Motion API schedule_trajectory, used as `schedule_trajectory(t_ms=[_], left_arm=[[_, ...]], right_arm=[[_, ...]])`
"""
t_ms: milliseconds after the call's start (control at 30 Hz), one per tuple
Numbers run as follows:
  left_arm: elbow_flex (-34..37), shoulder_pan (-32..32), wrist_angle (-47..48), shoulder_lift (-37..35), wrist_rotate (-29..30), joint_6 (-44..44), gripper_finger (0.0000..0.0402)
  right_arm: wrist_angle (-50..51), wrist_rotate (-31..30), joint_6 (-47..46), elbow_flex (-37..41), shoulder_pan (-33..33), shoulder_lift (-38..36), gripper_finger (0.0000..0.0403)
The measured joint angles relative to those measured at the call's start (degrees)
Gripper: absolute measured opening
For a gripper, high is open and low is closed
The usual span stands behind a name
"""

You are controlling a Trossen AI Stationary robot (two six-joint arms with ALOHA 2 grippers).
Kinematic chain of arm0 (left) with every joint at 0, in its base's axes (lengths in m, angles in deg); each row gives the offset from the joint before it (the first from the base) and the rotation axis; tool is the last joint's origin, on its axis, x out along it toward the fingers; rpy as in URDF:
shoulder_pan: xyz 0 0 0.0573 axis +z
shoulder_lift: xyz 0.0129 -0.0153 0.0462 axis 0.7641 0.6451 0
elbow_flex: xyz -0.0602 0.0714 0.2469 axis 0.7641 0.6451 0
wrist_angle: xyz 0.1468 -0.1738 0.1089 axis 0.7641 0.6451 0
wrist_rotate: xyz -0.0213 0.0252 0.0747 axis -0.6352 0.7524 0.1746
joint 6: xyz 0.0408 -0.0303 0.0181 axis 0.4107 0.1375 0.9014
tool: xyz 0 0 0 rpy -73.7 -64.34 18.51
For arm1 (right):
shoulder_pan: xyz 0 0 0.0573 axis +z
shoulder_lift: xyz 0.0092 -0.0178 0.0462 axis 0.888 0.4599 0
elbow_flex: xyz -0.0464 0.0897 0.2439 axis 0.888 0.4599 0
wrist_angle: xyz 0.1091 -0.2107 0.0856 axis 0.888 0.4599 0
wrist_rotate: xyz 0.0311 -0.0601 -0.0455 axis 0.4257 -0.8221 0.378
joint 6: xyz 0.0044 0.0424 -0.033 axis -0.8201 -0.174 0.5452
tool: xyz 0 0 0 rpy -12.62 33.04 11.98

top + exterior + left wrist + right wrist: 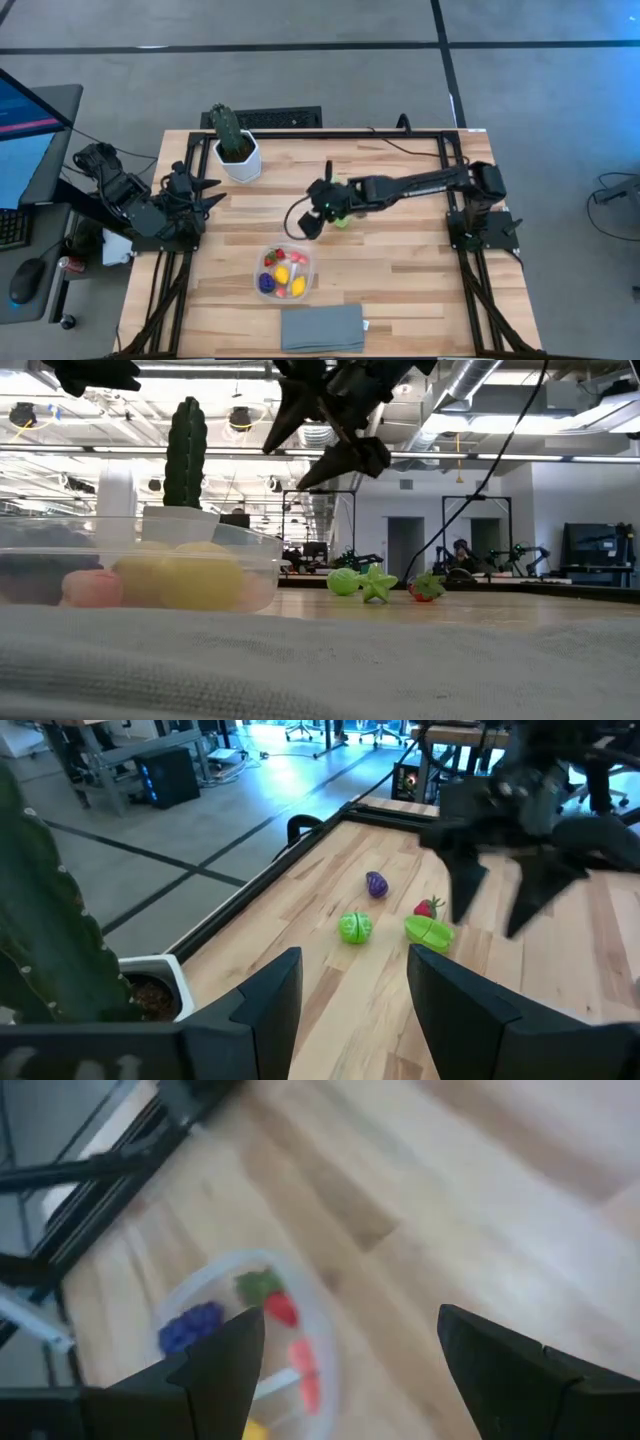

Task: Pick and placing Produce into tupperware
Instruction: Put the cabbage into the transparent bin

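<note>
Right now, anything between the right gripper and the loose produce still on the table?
Nothing visible. The right gripper, fingers open and empty, sits between the small green toy produce piece and the clear plastic tupperware; bare wood between.

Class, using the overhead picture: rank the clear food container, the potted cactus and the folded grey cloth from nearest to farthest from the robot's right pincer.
1. Container: just below the right pincer, toward the table's front.
2. Cactus: off to the left, at the back edge.
3. Cloth: beyond the container, at the front edge.
</note>
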Motion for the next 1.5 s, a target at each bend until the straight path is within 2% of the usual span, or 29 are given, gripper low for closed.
schedule_trajectory(t_ms=[300,533,600,833,967,1200,1367,1500], left_arm=[[0.0,-0.02,0.33,0.01,-0.47,-0.46,0.0174],[0.0,-0.01,0.79,0.01,-0.5,-0.23,0.0174],[0.0,-0.01,0.79,0.01,-0.52,-0.2,0.0174],[0.0,0.0,0.75,0.01,-0.53,-1.64,0.0174],[0.0,-0.01,0.64,0.01,-0.52,-4.96,0.0174],[0.0,0.0,0.16,0.01,1.9,-11.91,0.0174],[0.0,0.0,0.15,1.07,4.15,-16.68,0.0174],[0.0,-0.02,0.37,2.62,4.61,-16.11,0.0174]], right_arm=[[7.74,-8.75,1.12,-0.04,-5.78,-4.87,0.0316],[12.17,-9.05,0.18,0.0,-10.08,-2.69,0.0311],[12.38,-8.97,2.32,0.0,-10.77,-1.89,0.0311],[13.77,-8.84,21.41,0.0,-13.12,-1.84,0.0311],[15.27,-8.58,37.49,-0.02,-14.7,-2.42,0.0311],[21.57,-3.69,64.5,0.0,-17.7,-2.38,0.0311],[20.73,-1.82,74.89,0.0,-19.51,-2.36,0.0311],[19.35,-0.73,81.8,0.0,-19.76,-2.19,0.0311]])
